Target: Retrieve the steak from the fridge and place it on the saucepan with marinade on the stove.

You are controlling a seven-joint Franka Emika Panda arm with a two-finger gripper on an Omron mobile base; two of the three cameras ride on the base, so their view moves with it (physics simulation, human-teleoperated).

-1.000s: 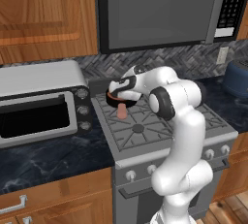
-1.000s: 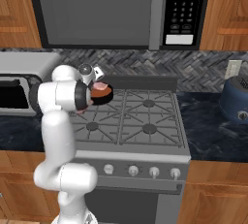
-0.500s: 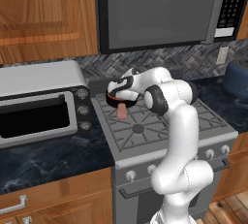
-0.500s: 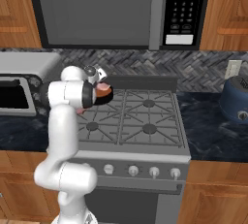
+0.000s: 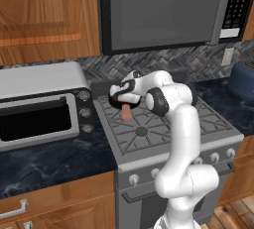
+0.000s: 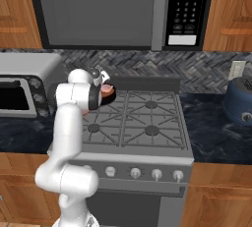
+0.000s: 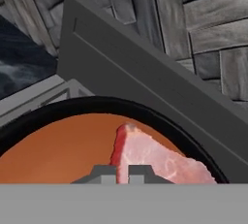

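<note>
Steak (image 7: 162,157) is hanging over the saucepan with marinade (image 7: 58,145); gripper (image 7: 122,172) is pinching it nearly closed. Probably best lowering before letting go to avoid splashing.

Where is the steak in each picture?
Left base view: hidden behind the pincer; the pan's pink handle pokes out below it.
Right base view: the steak shows pink in the pan, beside the arm.
Hand view: steak lies low right in the orange marinade.
Shared landmark: the stove.
</note>
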